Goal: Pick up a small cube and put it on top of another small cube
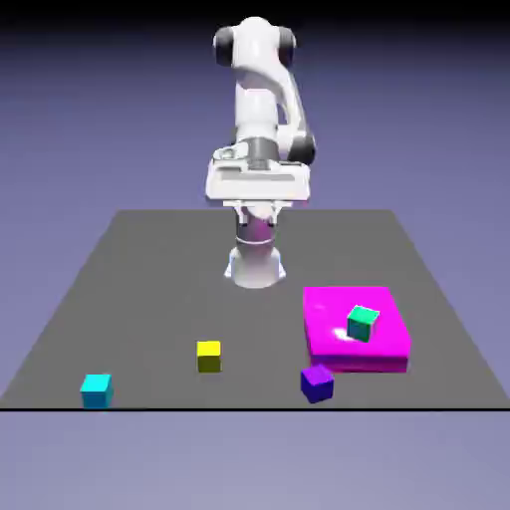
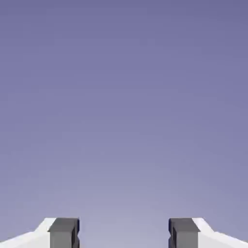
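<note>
The small cube point(image 1: 96, 389), bright cyan, rests on the grey table point(image 1: 149, 279) near its front edge at the exterior view's left. A yellow cube point(image 1: 208, 355) of about the same size sits to its right, a little further back. My gripper point(image 1: 257, 206) hangs high above the far middle of the table, well away from both cubes. In the hand view only the plain backdrop shows beyond my gripper point(image 2: 124, 233). Its two grey fingertips point(image 2: 64, 232) stand wide apart and open, with nothing between them.
A flat magenta block point(image 1: 383, 347) lies at the exterior view's right with a teal-green cube point(image 1: 363, 322) tilted on top of it. A purple cube point(image 1: 317, 382) sits on the table just in front of that block's left corner.
</note>
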Controlling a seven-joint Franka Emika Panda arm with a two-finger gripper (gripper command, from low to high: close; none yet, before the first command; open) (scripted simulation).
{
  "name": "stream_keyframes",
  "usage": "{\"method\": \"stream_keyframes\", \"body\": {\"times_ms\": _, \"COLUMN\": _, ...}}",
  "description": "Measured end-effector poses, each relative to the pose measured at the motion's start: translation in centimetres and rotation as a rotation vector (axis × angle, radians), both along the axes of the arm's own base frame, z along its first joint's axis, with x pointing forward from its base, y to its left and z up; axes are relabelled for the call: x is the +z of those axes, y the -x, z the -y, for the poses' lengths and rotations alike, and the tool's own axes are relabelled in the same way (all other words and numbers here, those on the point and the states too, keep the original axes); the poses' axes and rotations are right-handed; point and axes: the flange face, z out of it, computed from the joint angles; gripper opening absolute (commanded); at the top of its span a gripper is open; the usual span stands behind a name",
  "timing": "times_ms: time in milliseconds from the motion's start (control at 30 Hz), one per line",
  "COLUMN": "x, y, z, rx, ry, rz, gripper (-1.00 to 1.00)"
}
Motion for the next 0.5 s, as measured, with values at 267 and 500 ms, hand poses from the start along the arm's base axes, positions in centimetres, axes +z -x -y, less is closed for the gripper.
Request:
{"method": "stream_keyframes", "body": {"times_ms": 267, "x": -3.7, "y": -7.0, "z": 7.0, "rx": -0.354, "ry": -0.168, "rz": -0.191, "gripper": 0.00}}
{"method": "stream_keyframes", "body": {"times_ms": 500, "x": -9.0, "y": -11.3, "z": 15.1, "rx": -0.696, "ry": -0.316, "rz": -0.337, "gripper": 0.00}}
